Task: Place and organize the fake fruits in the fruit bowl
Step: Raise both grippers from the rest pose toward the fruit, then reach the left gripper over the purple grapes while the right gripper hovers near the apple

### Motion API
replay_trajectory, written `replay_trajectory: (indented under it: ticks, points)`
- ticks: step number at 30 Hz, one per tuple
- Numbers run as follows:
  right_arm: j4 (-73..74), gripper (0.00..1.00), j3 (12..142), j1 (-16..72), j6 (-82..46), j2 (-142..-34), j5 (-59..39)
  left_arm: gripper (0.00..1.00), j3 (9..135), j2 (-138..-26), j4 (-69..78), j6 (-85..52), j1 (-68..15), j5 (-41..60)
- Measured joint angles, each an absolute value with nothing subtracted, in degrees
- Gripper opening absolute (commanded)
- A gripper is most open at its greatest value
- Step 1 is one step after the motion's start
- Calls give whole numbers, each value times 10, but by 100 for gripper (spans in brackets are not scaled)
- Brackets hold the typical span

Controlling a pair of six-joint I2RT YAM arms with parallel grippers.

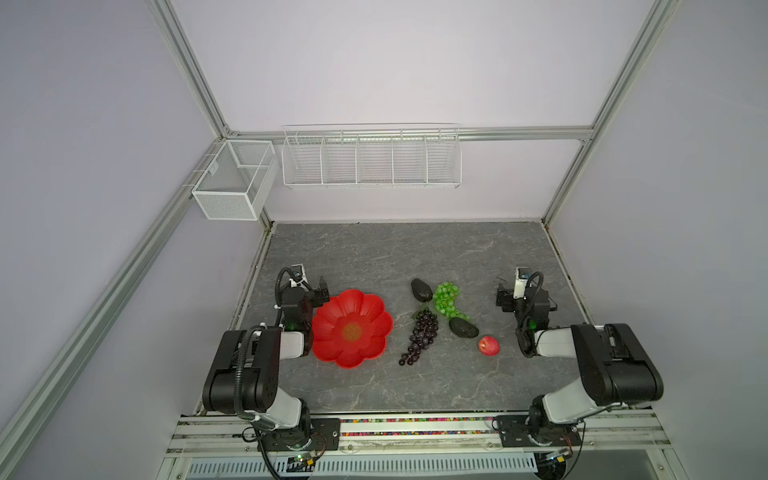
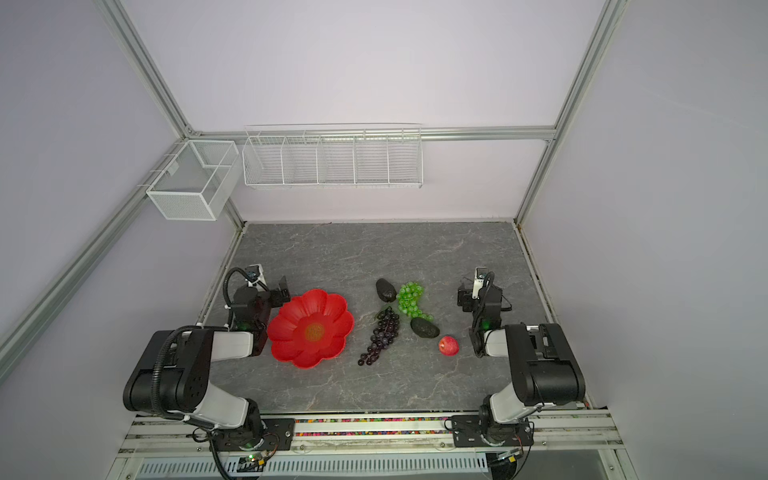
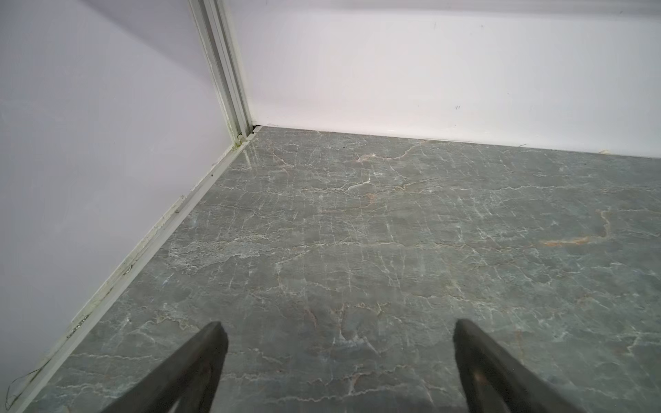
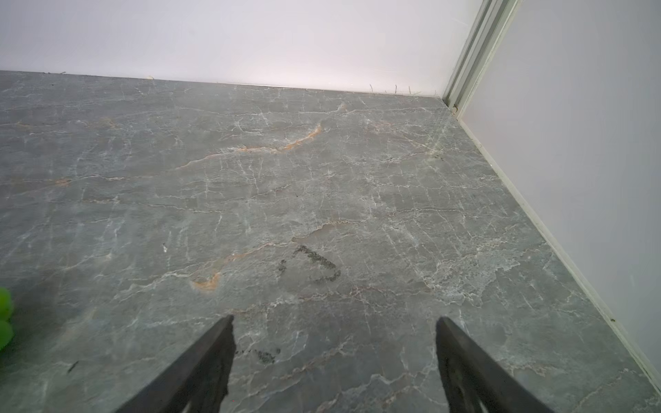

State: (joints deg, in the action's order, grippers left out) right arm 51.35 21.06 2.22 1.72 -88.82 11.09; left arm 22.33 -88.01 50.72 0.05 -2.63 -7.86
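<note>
Red fruit bowl (image 1: 332, 320) beside 5 fruits (image 1: 420, 336)

Location type: robotics lab test cell. Indicators: an aluminium extrusion frame (image 1: 195, 75) encloses plain white wall panels (image 1: 395, 62). A left arm (image 1: 249, 365) and a right arm (image 1: 611, 365) are mounted on a slotted rail (image 1: 415, 442) at the front edge of a grey marble-pattern desk (image 1: 395, 257). White wire baskets (image 1: 370, 166) hang on the rear wall.

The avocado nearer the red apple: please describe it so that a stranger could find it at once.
From the wide red flower-shaped plastic bowl, go right past the dark purple grape bunch. There the dark green-black avocado lies, next to the small red apple. Its twin lies farther back, left of the translucent green grape bunch.
</note>
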Motion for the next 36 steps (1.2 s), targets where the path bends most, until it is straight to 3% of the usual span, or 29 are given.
replay_trajectory:
  ticks: [24, 27, 31, 36]
  points:
    - [504, 88, 213, 16, 15, -884, 113, 99, 223, -882, 507, -4, -23, -79]
    - [434, 88, 215, 41, 21, -812, 148, 99, 217, -874, 511, -13, -18, -94]
    - [270, 88, 274, 105, -14, -655, 169, 98, 213, -768, 431, -17, -21, -116]
    - [79, 88, 400, 158, -74, -561, 120, 95, 259, -674, 353, 15, -137, -167]
